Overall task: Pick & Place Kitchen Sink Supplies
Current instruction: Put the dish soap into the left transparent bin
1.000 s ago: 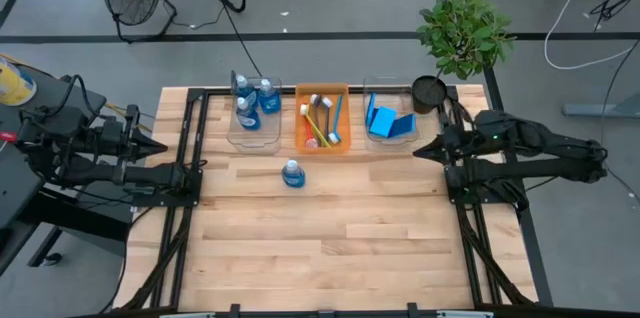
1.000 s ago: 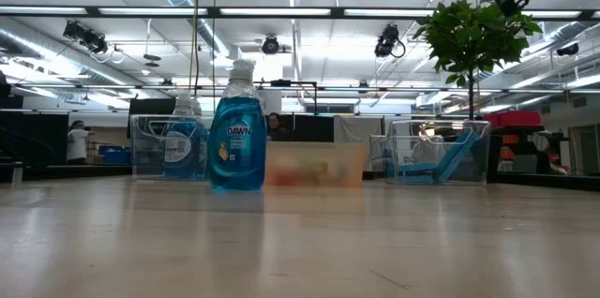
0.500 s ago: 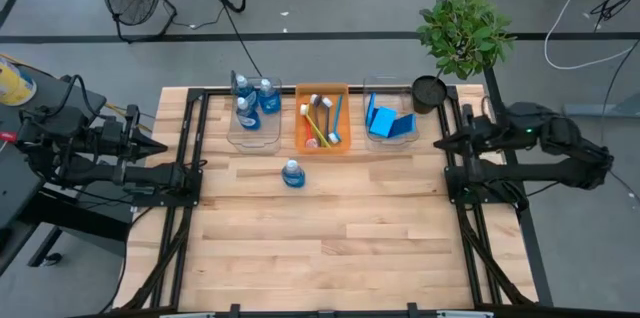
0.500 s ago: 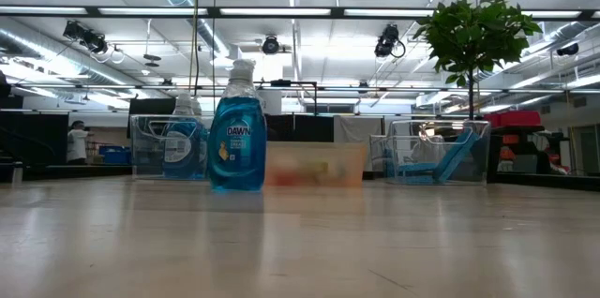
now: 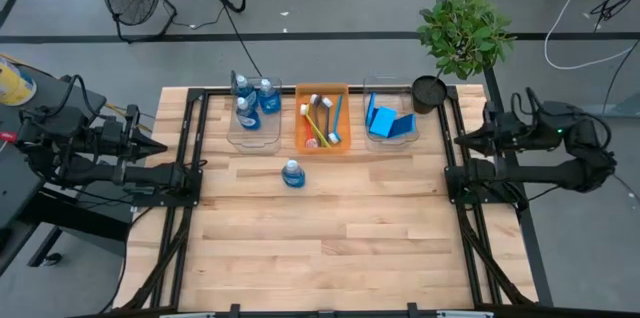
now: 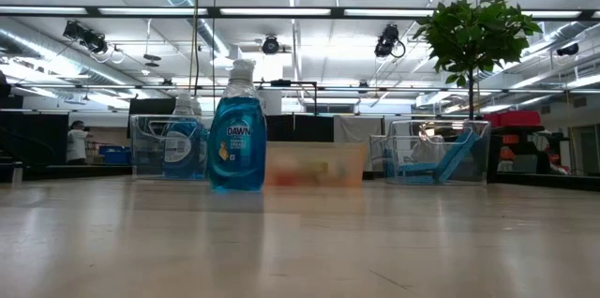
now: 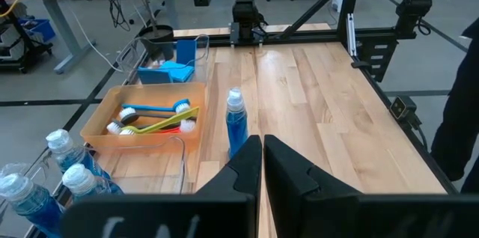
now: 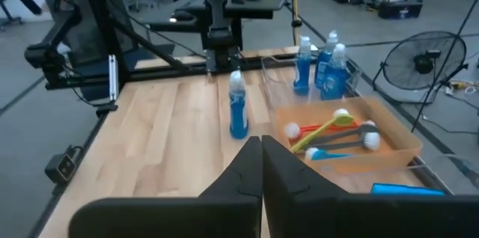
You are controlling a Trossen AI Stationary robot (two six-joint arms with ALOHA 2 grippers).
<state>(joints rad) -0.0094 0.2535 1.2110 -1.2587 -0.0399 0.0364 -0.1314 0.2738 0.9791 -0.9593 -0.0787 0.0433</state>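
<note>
Bottle point(image 5: 291, 173) work is what we judge to be in hand: one small clear bottle with blue contents stands upright, alone on the bare desk point(image 5: 330, 248), just in front of the gap between the clear bin point(image 5: 232, 138) on the left and the orange bin point(image 5: 322, 146) in the middle. Both arms sit at the desk's sides, well apart from it. The left gripper point(image 5: 160, 147) rests at the left edge with its jaws pressed together and holding nothing; the right gripper point(image 5: 462, 139) sits at the right edge, jaws likewise closed and empty.

To do this step well, we would send the left arm, since it is nearer the bottle and its bin. We would open the jaws wide before the approach, come in level at the bottle's body below the cap, and close gently, because a tall, narrow bottle looks easy to tip. Then we would lift clear of the bin wall before lowering it in beside the others.

We count four bottles in all: three in the left clear bin and one loose. The orange bin holds about four brushes point(image 5: 322, 123), though they overlap. The right clear bin point(image 5: 372, 138) holds blue sponges point(image 5: 388, 121); we make out three, leaning.
</note>
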